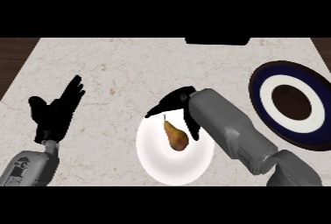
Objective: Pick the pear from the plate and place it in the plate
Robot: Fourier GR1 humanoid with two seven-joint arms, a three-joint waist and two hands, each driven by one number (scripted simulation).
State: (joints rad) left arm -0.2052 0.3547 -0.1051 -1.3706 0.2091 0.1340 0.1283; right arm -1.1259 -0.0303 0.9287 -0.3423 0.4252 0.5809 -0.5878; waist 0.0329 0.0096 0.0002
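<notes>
Pear (175,136), brownish yellow with its narrow stem end pointing away from the robot, lies on a plain white plate (155,162) near the middle of the view. That plate sits on a pale marble-patterned table (129,61), close to its near edge.

Over the far part of the white plate hovers the right hand (174,101), black, at the end of a grey forearm (229,127) that comes in from the lower right. Its fingers (192,128) are spread and only slightly bent, one reaching left beyond the plate's rim and others hanging down just right of the pear. They hold nothing; whether any finger touches the fruit cannot be told from this angle.

At the right edge of the table lies a second plate (271,83), dark blue with a white ring and a dark brown centre, well apart from the pear.

On the left side the left hand (55,111) rests with its fingers straight and pointing up and away, released, well apart from both plates.
</notes>
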